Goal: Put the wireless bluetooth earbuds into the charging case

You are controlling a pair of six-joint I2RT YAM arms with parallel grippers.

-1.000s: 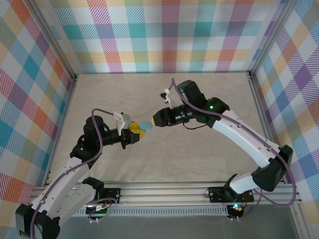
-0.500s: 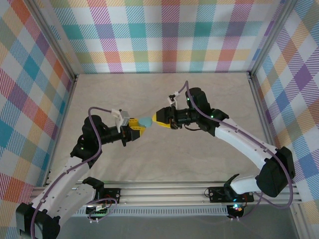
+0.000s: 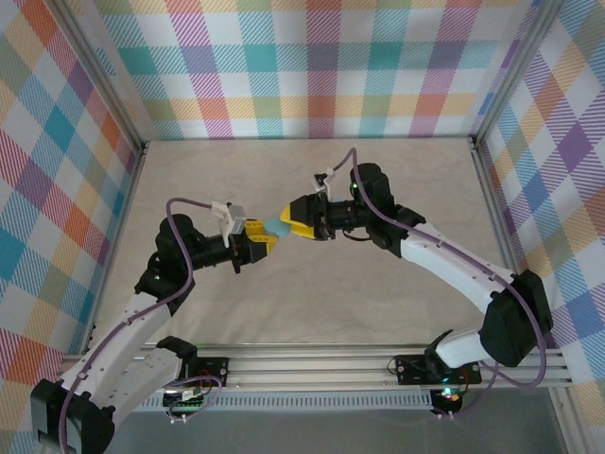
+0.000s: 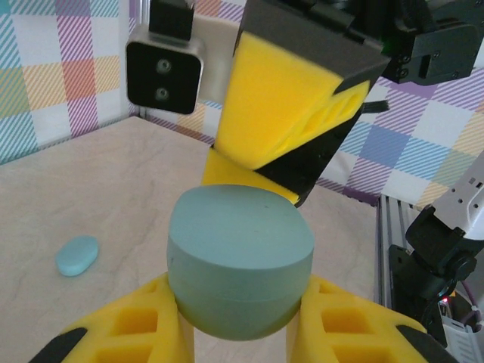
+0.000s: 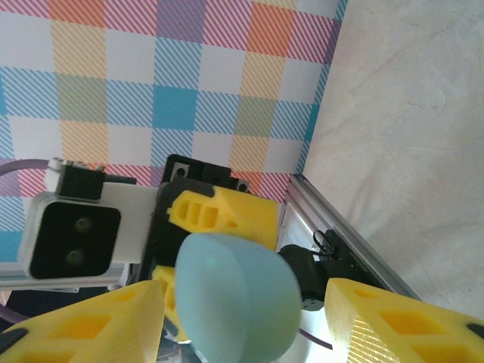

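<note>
The charging case (image 3: 277,226) is a rounded teal pebble held in the air over mid-table. My left gripper (image 3: 262,242) is shut on it, its yellow pads pressing both sides of the case (image 4: 240,265). My right gripper (image 3: 295,223) faces it from the right and stands open. Its fingers straddle the case's far end (image 5: 238,299), with a clear gap beside the right finger (image 5: 393,318). A small teal oval (image 4: 77,255) lies on the table; I cannot tell whether it is a second case or one of the earbuds.
Plaid walls enclose the pale tabletop (image 3: 312,284) on three sides. An aluminium rail (image 3: 312,364) runs along the near edge by the arm bases. The right arm's camera block (image 4: 165,69) hangs close above the case.
The right gripper swung left to the case and opened wider around its end. The left gripper lifted the case slightly up and back, still shut on it.
</note>
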